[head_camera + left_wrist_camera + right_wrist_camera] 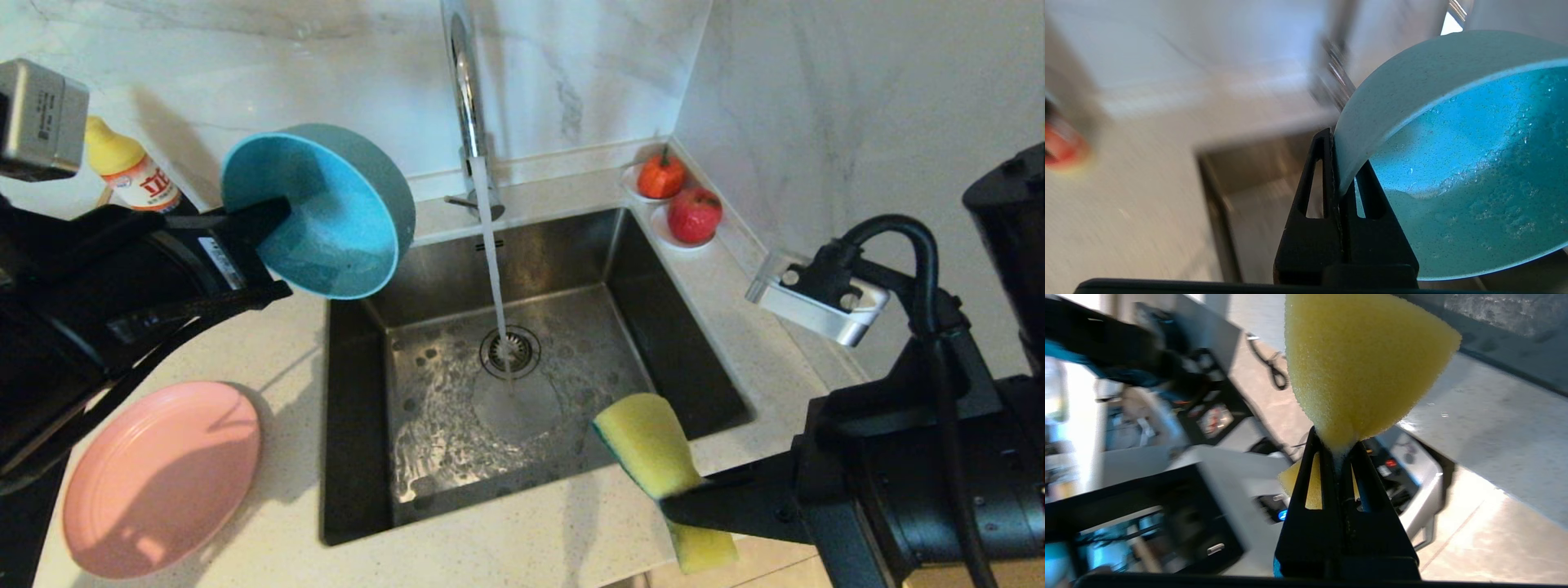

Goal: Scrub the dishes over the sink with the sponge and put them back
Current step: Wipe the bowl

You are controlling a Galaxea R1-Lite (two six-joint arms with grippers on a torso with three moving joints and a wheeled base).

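Observation:
My left gripper (273,249) is shut on the rim of the teal-blue bowl (326,211), which hangs tilted on its side above the sink's back left corner, its inside wet (1461,171). One finger (1321,175) lies outside the wall, the other inside. My right gripper (682,494) is shut on the yellow sponge (645,441), squeezing its middle at the sink's front right edge; the sponge (1359,367) bulges beyond the fingertips. The pink plate (159,478) lies on the counter left of the sink (359,457). Water runs from the chrome tap (465,90) onto the drain.
A yellow-capped bottle (126,167) stands at the back left. Two red fruits (678,200) sit on small dishes at the back right corner. A silver camera (816,302) juts from my right wrist. Marble walls close the back and right.

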